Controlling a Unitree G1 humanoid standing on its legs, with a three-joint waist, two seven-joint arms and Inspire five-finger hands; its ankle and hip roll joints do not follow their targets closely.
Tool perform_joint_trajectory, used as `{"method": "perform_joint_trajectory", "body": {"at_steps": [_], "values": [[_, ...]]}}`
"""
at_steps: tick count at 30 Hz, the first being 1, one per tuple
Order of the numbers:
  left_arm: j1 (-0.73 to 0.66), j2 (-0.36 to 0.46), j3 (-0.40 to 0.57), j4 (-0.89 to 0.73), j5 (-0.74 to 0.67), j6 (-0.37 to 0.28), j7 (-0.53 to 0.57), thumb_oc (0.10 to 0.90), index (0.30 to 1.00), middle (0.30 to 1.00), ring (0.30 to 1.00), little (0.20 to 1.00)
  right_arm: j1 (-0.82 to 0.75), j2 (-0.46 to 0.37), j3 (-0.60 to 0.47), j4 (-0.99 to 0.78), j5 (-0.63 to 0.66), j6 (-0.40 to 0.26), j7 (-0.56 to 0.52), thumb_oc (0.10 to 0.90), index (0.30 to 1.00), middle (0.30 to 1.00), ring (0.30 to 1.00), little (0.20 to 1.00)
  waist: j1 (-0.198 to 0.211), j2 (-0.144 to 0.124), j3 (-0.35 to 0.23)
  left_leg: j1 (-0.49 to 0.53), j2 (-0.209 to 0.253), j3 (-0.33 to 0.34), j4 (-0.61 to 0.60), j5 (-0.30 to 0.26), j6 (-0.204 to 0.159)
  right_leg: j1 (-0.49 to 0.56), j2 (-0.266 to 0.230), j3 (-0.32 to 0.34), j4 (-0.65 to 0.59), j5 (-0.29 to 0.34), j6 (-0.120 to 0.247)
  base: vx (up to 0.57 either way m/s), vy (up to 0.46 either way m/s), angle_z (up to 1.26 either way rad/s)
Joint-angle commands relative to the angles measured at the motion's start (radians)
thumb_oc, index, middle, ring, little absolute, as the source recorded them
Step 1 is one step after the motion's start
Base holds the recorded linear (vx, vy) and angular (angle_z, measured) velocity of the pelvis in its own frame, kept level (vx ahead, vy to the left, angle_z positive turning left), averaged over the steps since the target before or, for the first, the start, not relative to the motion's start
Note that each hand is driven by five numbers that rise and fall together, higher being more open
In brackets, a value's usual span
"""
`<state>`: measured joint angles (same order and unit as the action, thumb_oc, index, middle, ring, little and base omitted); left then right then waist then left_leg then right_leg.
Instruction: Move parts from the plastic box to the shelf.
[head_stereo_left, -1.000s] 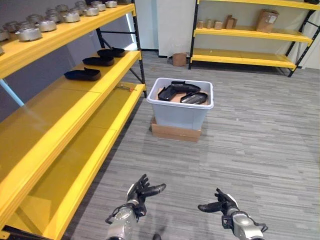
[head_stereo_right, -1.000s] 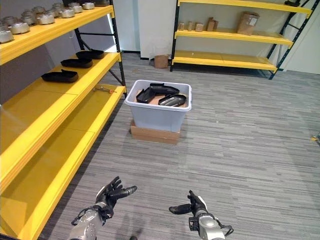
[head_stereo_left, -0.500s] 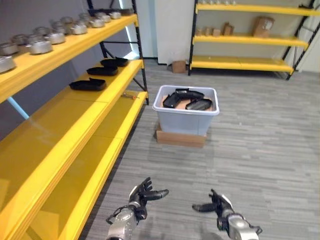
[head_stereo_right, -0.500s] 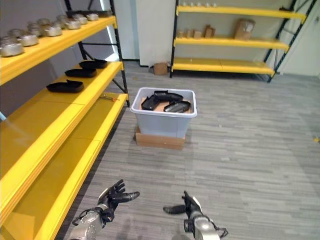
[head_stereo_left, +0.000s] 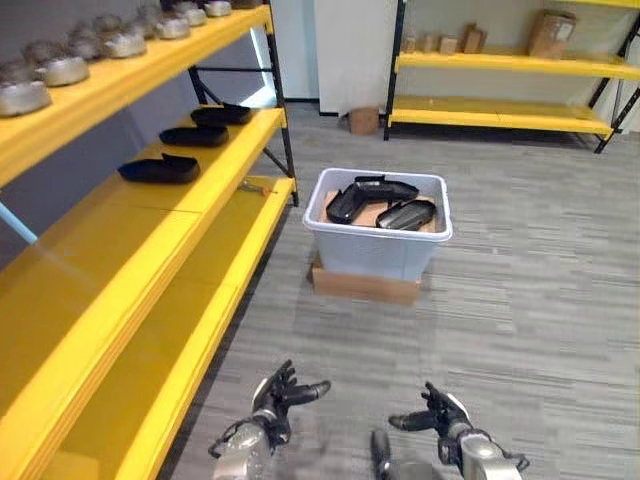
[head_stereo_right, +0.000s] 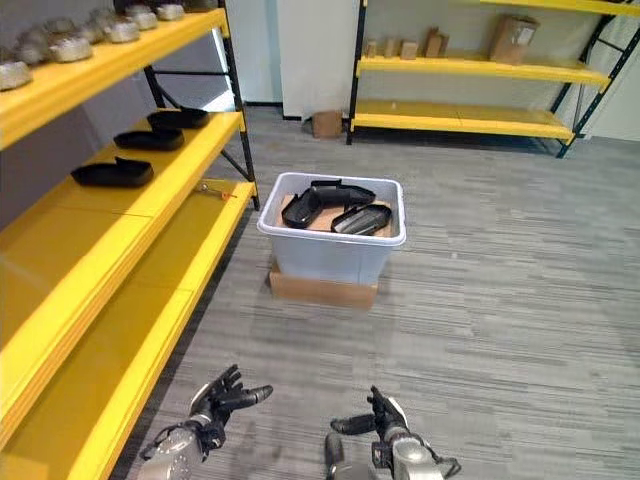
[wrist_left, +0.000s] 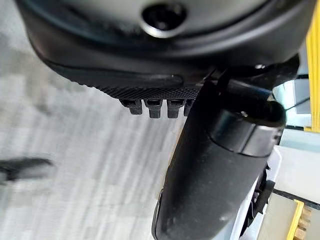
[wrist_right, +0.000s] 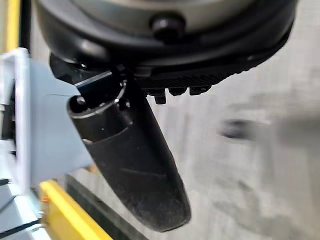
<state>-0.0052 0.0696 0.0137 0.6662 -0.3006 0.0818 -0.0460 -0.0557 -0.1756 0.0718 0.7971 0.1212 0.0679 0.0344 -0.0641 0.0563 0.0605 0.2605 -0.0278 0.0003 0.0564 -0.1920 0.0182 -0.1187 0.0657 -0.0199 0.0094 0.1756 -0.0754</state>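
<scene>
A pale grey plastic box (head_stereo_left: 378, 243) stands on a flat cardboard piece on the floor ahead of me, holding several black moulded parts (head_stereo_left: 385, 205). Three more black parts (head_stereo_left: 158, 169) lie in a row on the middle level of the yellow shelf (head_stereo_left: 190, 215) at my left. My left hand (head_stereo_left: 276, 397) and right hand (head_stereo_left: 443, 415) hover low near me, well short of the box, both open with fingers spread and holding nothing. The thumb (wrist_left: 215, 165) stands out in the left wrist view, and the thumb (wrist_right: 135, 160) likewise in the right wrist view, with the box wall (wrist_right: 45, 120) past it.
The shelf's top level carries several grey metal parts (head_stereo_left: 60, 68). A small tool (head_stereo_left: 257, 185) lies on the lower level near the black upright. A second yellow rack (head_stereo_left: 500, 65) with cardboard boxes stands at the back; a small carton (head_stereo_left: 361, 120) sits on the floor there.
The whole view has shifted as the camera moved; the box now appears slightly nearer and further right. Both hands stay open and low.
</scene>
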Motion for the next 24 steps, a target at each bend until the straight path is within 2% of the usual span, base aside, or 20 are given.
{"method": "perform_joint_trajectory", "body": {"at_steps": [1,7,9,11,12,13,14,15,16,17,18,19,20,21,22,23,24], "values": [[-0.077,-0.005,-0.026,-0.094,0.008,-0.08,-0.022,0.9,1.0,1.0,1.0,1.0,-0.053,-0.032,-0.022,-0.07,0.019,-0.069,-0.003,0.9,1.0,1.0,1.0,1.0,-0.025,0.046,-0.028,0.004,0.059,-0.057,-0.07,0.245,0.002,-0.05,-0.003,0.035,0.0,-0.054,0.063,0.2,-0.074,-0.4],[-0.072,-0.01,-0.034,-0.108,0.008,-0.077,-0.03,0.9,1.0,1.0,1.0,1.0,-0.05,-0.047,-0.035,-0.087,0.026,-0.069,-0.011,0.9,1.0,1.0,1.0,1.0,-0.042,0.043,-0.036,-0.002,0.085,-0.047,-0.011,0.244,0.0,-0.031,0.008,0.05,0.028,-0.058,0.062,0.24,-0.093,-0.02],[-0.065,-0.01,-0.03,-0.104,0.009,-0.074,-0.033,0.9,1.0,1.0,1.0,1.0,-0.044,-0.05,-0.045,-0.09,0.027,-0.07,-0.011,0.9,1.0,1.0,1.0,1.0,-0.042,0.032,-0.039,-0.005,0.09,-0.035,0.037,0.248,-0.007,-0.006,0.007,0.049,0.035,-0.057,0.06,0.24,-0.124,0.17],[-0.061,-0.009,-0.032,-0.091,0.006,-0.074,-0.037,0.9,1.0,1.0,1.0,1.0,-0.04,-0.054,-0.053,-0.094,0.029,-0.071,-0.014,0.9,1.0,1.0,1.0,1.0,-0.027,-0.007,-0.035,-0.084,0.06,-0.031,0.239,0.242,-0.023,0.051,-0.02,0.049,0.019,-0.057,0.049,0.26,-0.229,0.1],[-0.061,-0.007,-0.036,-0.092,0.006,-0.071,-0.04,0.9,1.0,1.0,1.0,1.0,-0.036,-0.053,-0.06,-0.092,0.029,-0.07,-0.017,0.9,1.0,1.0,1.0,1.0,-0.006,-0.056,-0.011,-0.174,0.023,-0.017,0.475,0.219,-0.035,0.102,-0.055,0.052,0.008,-0.048,0.044,0.16,-0.269,0.13],[-0.063,-0.003,-0.042,-0.088,0.003,-0.07,-0.044,0.9,1.0,1.0,1.0,1.0,-0.043,-0.055,-0.063,-0.086,0.033,-0.068,-0.021,0.9,1.0,1.0,1.0,1.0,0.014,-0.083,0.021,-0.262,0.003,-0.004,0.679,0.182,-0.04,0.156,-0.079,0.049,-0.008,-0.045,0.038,0.14,-0.246,0.16],[-0.067,0.0,-0.045,-0.085,0.001,-0.069,-0.047,0.9,1.0,1.0,1.0,1.0,-0.049,-0.057,-0.064,-0.079,0.037,-0.067,-0.022,0.9,1.0,1.0,1.0,1.0,0.023,-0.092,0.036,-0.306,-0.012,0.0,0.773,0.171,-0.04,0.177,-0.085,0.053,-0.017,-0.04,0.033,0.1,-0.141,-0.03],[-0.069,0.005,-0.046,-0.083,0.002,-0.069,-0.05,0.9,1.0,1.0,1.0,1.0,-0.055,-0.055,-0.067,-0.079,0.035,-0.062,-0.025,0.9,1.0,1.0,1.0,1.0,0.034,-0.096,0.047,-0.385,-0.025,0.0,0.8,0.157,-0.035,0.209,-0.09,0.062,-0.036,-0.047,0.027,0.11,-0.062,-0.17],[-0.068,0.01,-0.047,-0.08,0.001,-0.068,-0.05,0.9,1.0,1.0,1.0,1.0,-0.06,-0.05,-0.071,-0.073,0.038,-0.063,-0.032,0.9,1.0,1.0,1.0,1.0,0.044,-0.097,0.052,-0.454,-0.021,0.006,0.734,0.149,-0.03,0.237,-0.087,0.081,-0.053,-0.046,0.025,0.14,-0.027,-0.21],[-0.067,0.017,-0.047,-0.08,0.001,-0.068,-0.052,0.9,1.0,1.0,1.0,1.0,-0.06,-0.049,-0.072,-0.079,0.038,-0.064,-0.033,0.9,1.0,1.0,1.0,1.0,0.05,-0.099,0.053,-0.465,-0.017,0.005,0.645,0.148,-0.024,0.254,-0.084,0.091,-0.065,-0.047,0.024,0.25,0.035,-0.83],[-0.065,0.027,-0.048,-0.087,-0.004,-0.064,-0.054,0.9,1.0,1.0,1.0,1.0,-0.046,-0.046,-0.079,-0.074,0.037,-0.068,-0.033,0.9,1.0,1.0,1.0,1.0,0.063,-0.106,0.054,-0.486,0.018,-0.001,0.31,0.178,-0.016,0.287,-0.076,0.113,-0.087,-0.048,0.029,0.19,0.041,-0.93],[-0.065,0.027,-0.048,-0.087,-0.004,-0.064,-0.054,0.9,1.0,1.0,1.0,1.0,-0.046,-0.046,-0.079,-0.074,0.037,-0.068,-0.033,0.9,1.0,1.0,1.0,1.0,0.063,-0.107,0.055,-0.485,0.017,-0.001,0.309,0.179,-0.016,0.288,-0.076,0.113,-0.087,-0.048,0.029,0.28,0.091,-0.9],[-0.063,0.029,-0.041,-0.091,-0.003,-0.066,-0.055,0.9,1.0,1.0,1.0,1.0,-0.038,-0.046,-0.083,-0.069,0.036,-0.072,-0.034,0.9,1.0,1.0,1.0,1.0,0.078,-0.104,0.059,-0.518,0.03,-0.028,0.079,0.203,-0.009,0.306,-0.064,0.133,-0.097,-0.06,0.035,0.28,0.13,-0.29],[-0.051,0.031,-0.024,-0.094,-0.007,-0.065,-0.052,0.9,1.0,1.0,1.0,1.0,-0.038,-0.042,-0.078,-0.063,0.036,-0.074,-0.028,0.9,1.0,1.0,1.0,1.0,0.093,-0.099,0.049,-0.534,0.047,-0.061,-0.025,0.231,-0.012,0.314,-0.055,0.157,-0.097,-0.072,0.039,0.35,0.171,-0.36],[-0.038,0.029,-0.012,-0.099,-0.01,-0.062,-0.052,0.9,1.0,1.0,1.0,1.0,-0.032,-0.036,-0.078,-0.069,0.034,-0.072,-0.022,0.9,1.0,1.0,1.0,1.0,0.097,-0.092,0.029,-0.483,0.051,-0.073,-0.088,0.249,-0.014,0.309,-0.047,0.171,-0.097,-0.075,0.039,0.37,0.232,-0.81],[-0.044,0.032,0.0,-0.082,-0.004,-0.064,-0.05,0.9,1.0,1.0,1.0,1.0,-0.03,-0.03,-0.08,-0.066,0.035,-0.075,-0.015,0.9,1.0,1.0,1.0,1.0,0.087,-0.085,-0.027,-0.44,0.06,-0.069,-0.136,0.275,-0.022,0.291,-0.043,0.18,-0.097,-0.076,0.032,0.35,0.254,-1.16],[-0.044,0.033,-0.005,-0.08,-0.009,-0.072,-0.048,0.9,1.0,1.0,1.0,1.0,-0.026,-0.026,-0.079,-0.067,0.038,-0.074,-0.011,0.9,1.0,1.0,1.0,1.0,0.082,-0.088,-0.052,-0.423,0.052,-0.057,-0.137,0.293,-0.023,0.28,-0.05,0.181,-0.095,-0.07,0.029,0.36,0.26,-1.2]]}}
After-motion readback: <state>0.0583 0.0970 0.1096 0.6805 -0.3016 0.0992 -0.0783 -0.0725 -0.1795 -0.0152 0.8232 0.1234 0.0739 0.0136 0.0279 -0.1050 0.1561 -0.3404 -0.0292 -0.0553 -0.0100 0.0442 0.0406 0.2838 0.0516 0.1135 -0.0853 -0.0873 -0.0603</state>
